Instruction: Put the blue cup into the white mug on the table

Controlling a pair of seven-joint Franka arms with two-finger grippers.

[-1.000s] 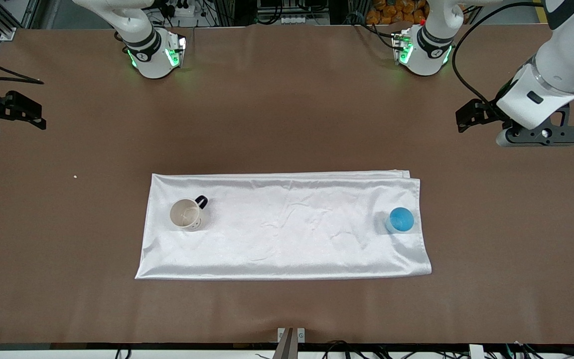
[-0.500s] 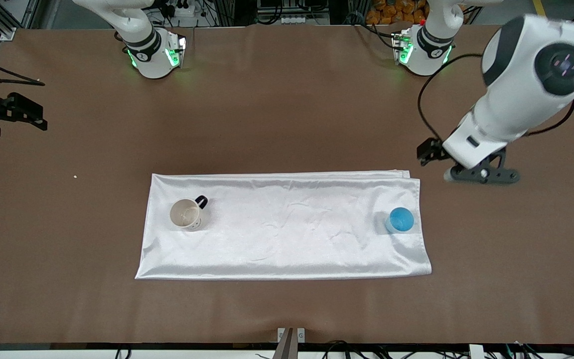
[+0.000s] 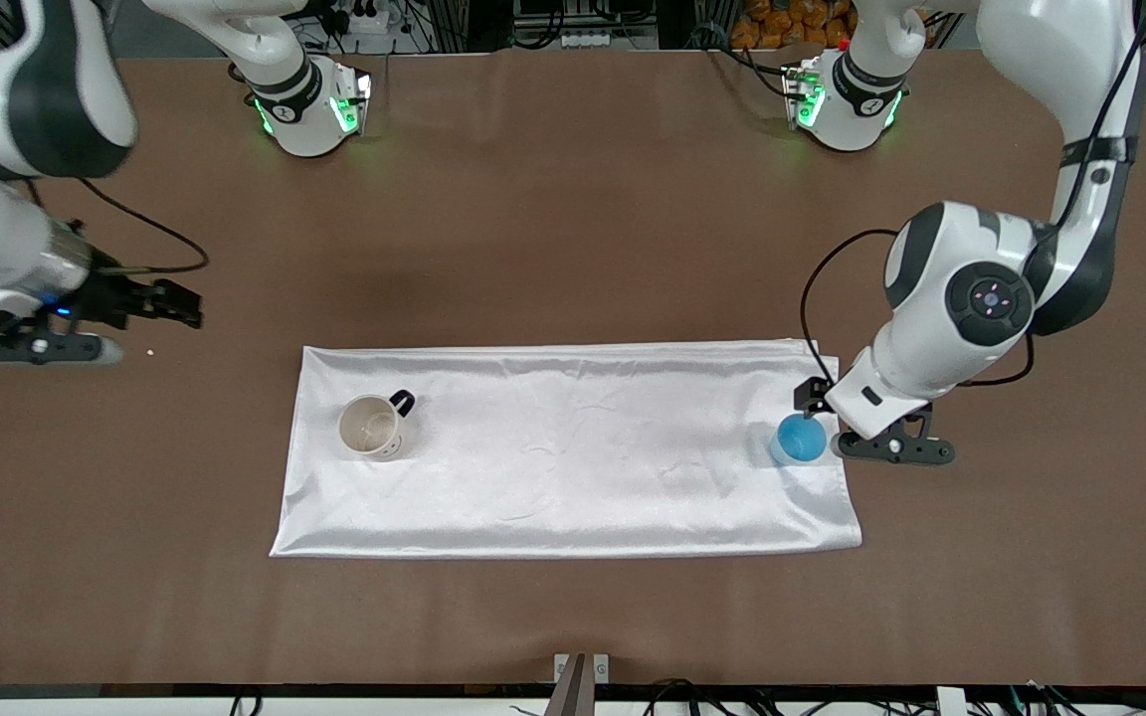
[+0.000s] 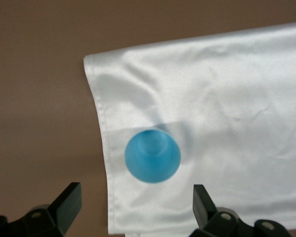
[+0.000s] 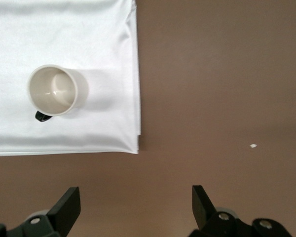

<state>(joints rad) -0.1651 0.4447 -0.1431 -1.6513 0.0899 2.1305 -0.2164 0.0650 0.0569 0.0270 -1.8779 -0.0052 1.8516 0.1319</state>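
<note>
The blue cup [image 3: 800, 439] stands upright on a white cloth at the left arm's end, bright blue inside [image 4: 152, 156]. My left gripper [image 3: 822, 413] hangs open well above the cloth's edge beside the cup. Its two black fingers spread wide [image 4: 135, 202] with nothing between them. The white mug [image 3: 371, 427] with its black handle stands upright and empty on the cloth's other end [image 5: 53, 90]. My right gripper [image 3: 180, 306] is open [image 5: 135, 200] over the bare brown table [image 3: 573, 199], off the cloth toward the right arm's end.
The shiny white cloth [image 3: 573, 447] lies flat across the middle of the table, with a folded edge beside the cup. A tiny white crumb [image 3: 150, 352] lies on the table near the right gripper. Both robot bases stand along the table's top edge.
The left arm has swung in from the table's end and come down beside the blue cup. The right arm has moved in toward the cloth. Both grippers stayed open.
</note>
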